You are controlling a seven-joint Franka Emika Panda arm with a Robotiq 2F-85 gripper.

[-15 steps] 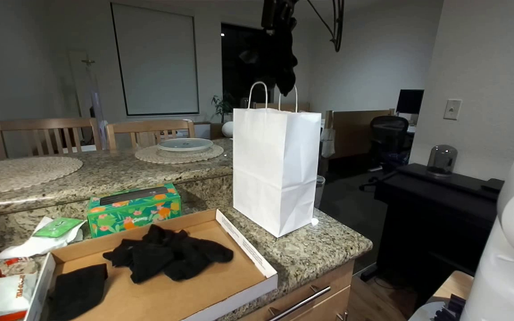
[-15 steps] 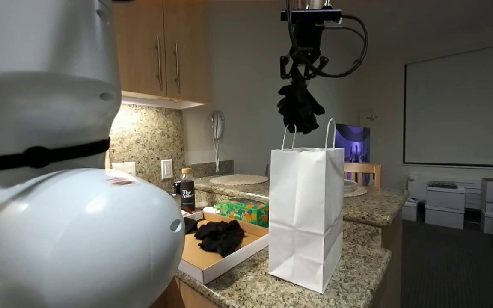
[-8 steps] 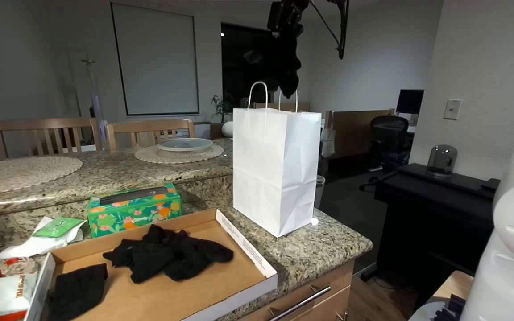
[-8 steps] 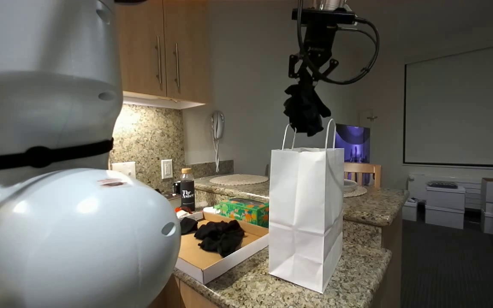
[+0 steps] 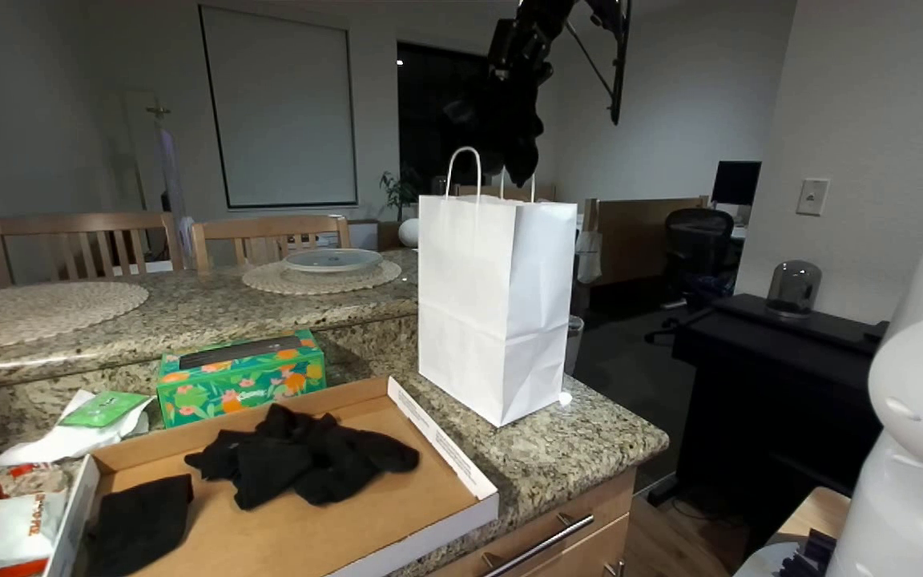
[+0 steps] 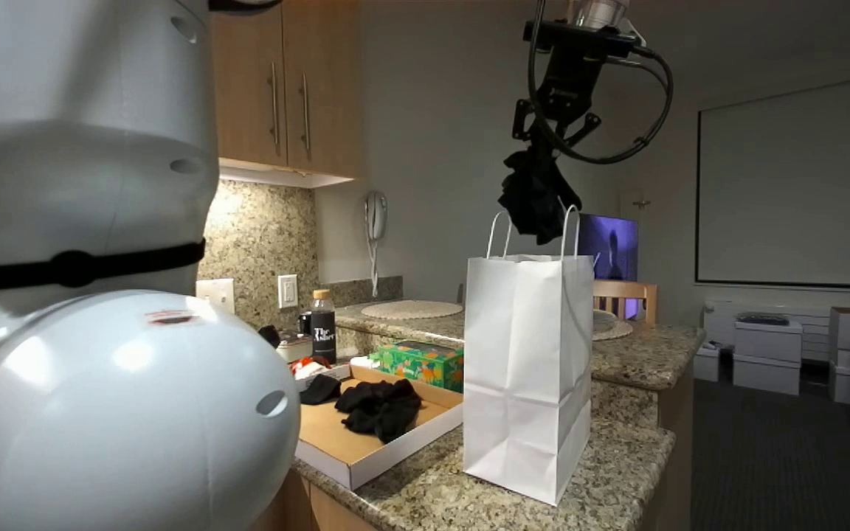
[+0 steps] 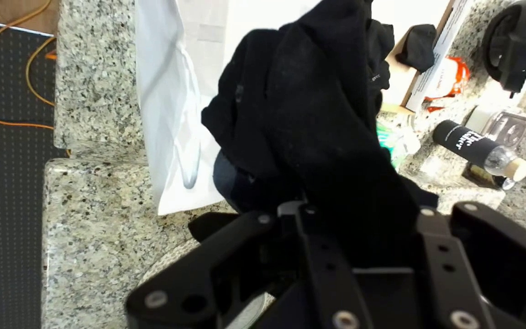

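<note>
Gripper [image 6: 543, 144], black, aimed downward with a slight tilt; jaws drawn in narrow, pinching a black cloth bundle [image 6: 538, 195]. Said bundle: crumpled, hanging below the gripper over the mouth of a white paper bag [image 5: 465, 280], its lower end among the loop handles [image 5: 464, 149] and just above the rim; contact with the handles cannot be told. Bag: upright, near the corner of a speckled granite counter [image 5: 590, 449]. Beside it, one shallow cardboard tray [image 5: 333, 537], white-walled, brown within; contents, a crumpled heap of black cloth [image 5: 301, 457] and, at the end away from the bag, a flatter black cloth [image 5: 145, 521]. Along the tray's far side, one green floral tissue box [image 5: 241, 381]. Past the tray's end, a green packet [image 5: 106, 409] on white wrapping, red-and-white packets [image 5: 9, 529], and one bottle [image 6: 323, 332], dark label, standing. On the raised ledge, two round items: a woven mat [image 5: 37, 312], and a second woven mat [image 5: 333, 285] bearing a clear round lid [image 5: 333, 259]. Beyond the ledge, wooden chairs [image 5: 77, 224]. At the frame edge in both exterior views, the white robot arm [image 6: 122, 420].
</note>
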